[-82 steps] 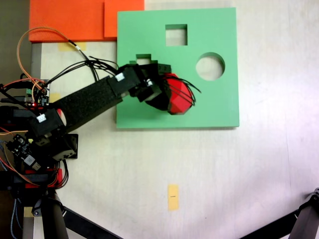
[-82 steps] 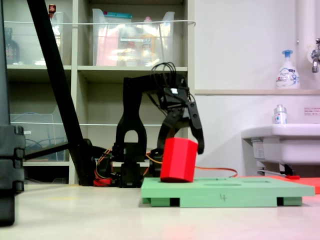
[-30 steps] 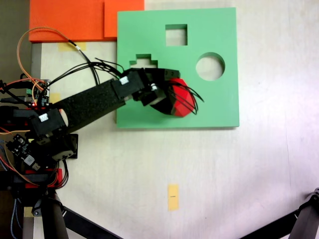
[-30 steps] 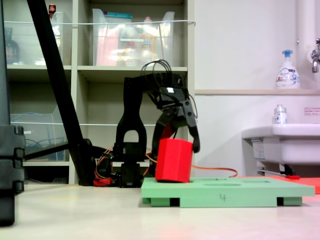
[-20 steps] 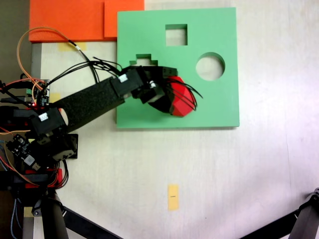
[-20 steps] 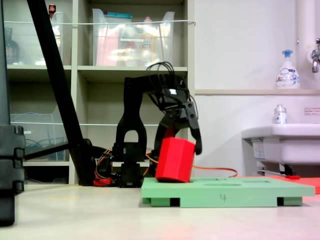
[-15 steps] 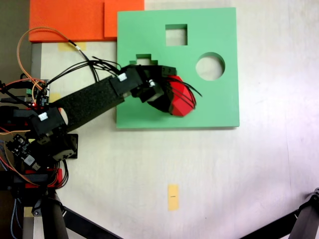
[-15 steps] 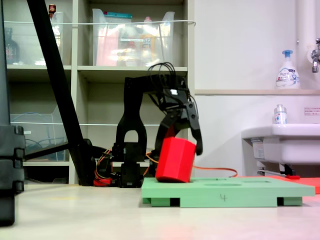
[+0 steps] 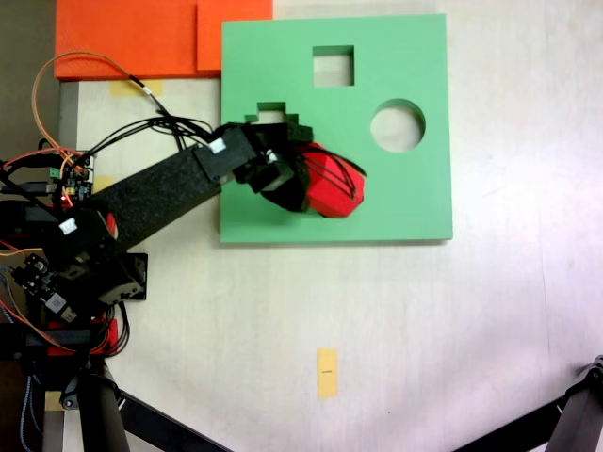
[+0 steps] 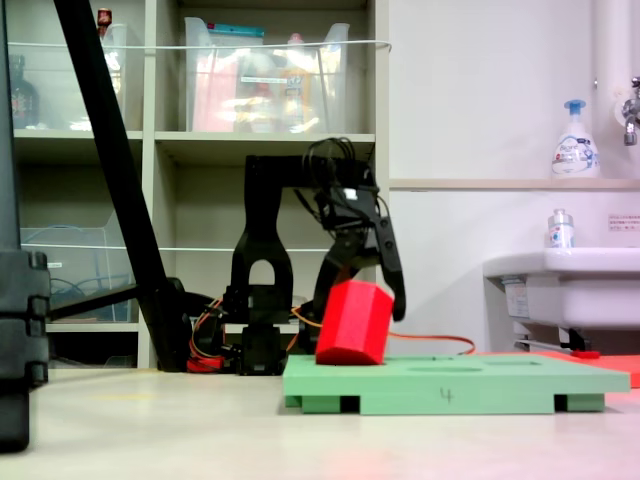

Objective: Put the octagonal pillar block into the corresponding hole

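1. Red octagonal pillar block (image 9: 332, 190) leans on the green board (image 9: 415, 188), near the board's middle, a bit toward six o'clock in the top-down fixed view. In the side fixed view the block (image 10: 352, 322) tips toward three o'clock, with its bottom edge on the board (image 10: 480, 380).

2. Going left to right in the top-down view: the arm's base (image 9: 75, 264) sits at nine o'clock, the black arm (image 9: 160, 193) reaches across, and the gripper (image 9: 316, 179) sits on the block's nine o'clock side. The round hole (image 9: 397, 125) is at two o'clock from the block.

3. The gripper (image 10: 372, 275) has its fingers around the red block and grasps it.

4. I think the job is partly done. The block is over the board, but it is not down in any hole yet. It must be stood up straight and pushed into its hole.

5. The eight-sided hole is hard to find. The block and gripper likely cover it. The stepped cut-out (image 9: 271, 115) is partly covered by the arm. The square hole (image 9: 334, 66) sits at twelve o'clock.
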